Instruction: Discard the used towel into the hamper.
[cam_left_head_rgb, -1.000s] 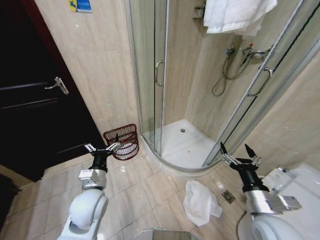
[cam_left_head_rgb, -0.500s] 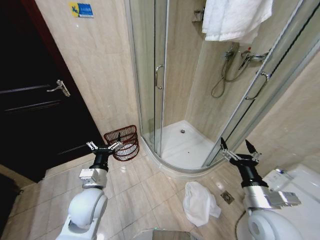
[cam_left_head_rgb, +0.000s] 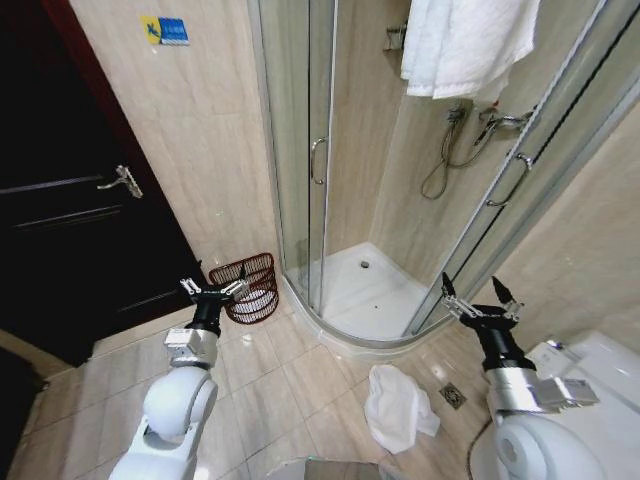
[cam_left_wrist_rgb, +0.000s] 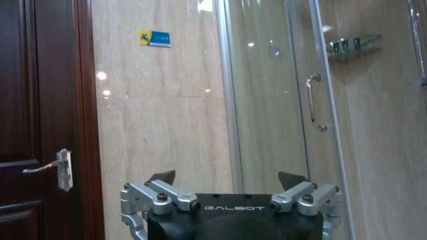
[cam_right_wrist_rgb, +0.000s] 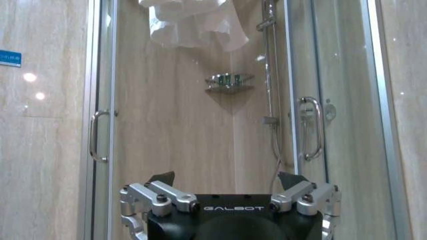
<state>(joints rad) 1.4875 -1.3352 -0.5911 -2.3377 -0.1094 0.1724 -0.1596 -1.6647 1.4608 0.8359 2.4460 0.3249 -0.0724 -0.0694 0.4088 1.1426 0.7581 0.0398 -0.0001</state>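
Observation:
A crumpled white towel (cam_left_head_rgb: 397, 405) lies on the tiled floor in front of the shower tray. The hamper (cam_left_head_rgb: 248, 286), a dark red-brown wire basket, stands against the wall between the dark door and the shower. My left gripper (cam_left_head_rgb: 213, 290) is held up open, high above the floor and well short of the hamper, with nothing between its fingers. My right gripper (cam_left_head_rgb: 481, 296) is open too, raised near the shower's glass door, up and right of the towel. In each wrist view the open gripper (cam_left_wrist_rgb: 227, 178) (cam_right_wrist_rgb: 226, 178) faces the wall and shower.
A glass shower enclosure (cam_left_head_rgb: 313, 160) with a white tray (cam_left_head_rgb: 371, 288) fills the middle. Another white towel (cam_left_head_rgb: 460, 42) hangs high over the shower. A dark door (cam_left_head_rgb: 70, 200) is at left. A white toilet (cam_left_head_rgb: 600, 370) sits at the right edge, a floor drain (cam_left_head_rgb: 452, 396) beside the towel.
The whole picture has shifted a little as the camera moved. Both arms stay raised and open; the towel and hamper have not moved on the floor.

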